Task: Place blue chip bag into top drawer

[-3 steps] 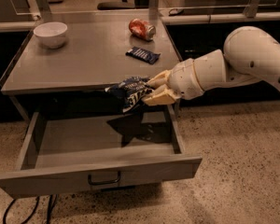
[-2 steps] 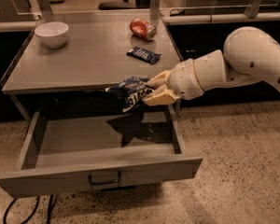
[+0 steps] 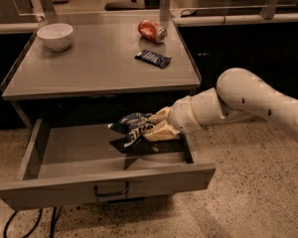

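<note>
The blue chip bag [image 3: 131, 126] is crumpled, dark blue with white lettering, and hangs just above the floor of the open top drawer [image 3: 79, 152], over its right half. My gripper [image 3: 156, 124] reaches in from the right on a thick white arm and is shut on the bag's right end. The drawer is pulled out wide, its front panel with a dark bar handle [image 3: 111, 191] nearest the camera.
On the grey tabletop [image 3: 89, 68] above the drawer stand a white bowl [image 3: 55, 35] at back left, a red can [image 3: 152, 30] lying on its side at back right, and a small flat dark blue bar wrapper [image 3: 153, 58]. Cables lie on the floor at lower left.
The arm has lowered the bag from table-edge height down into the drawer opening. The grip on the bag is unchanged.
</note>
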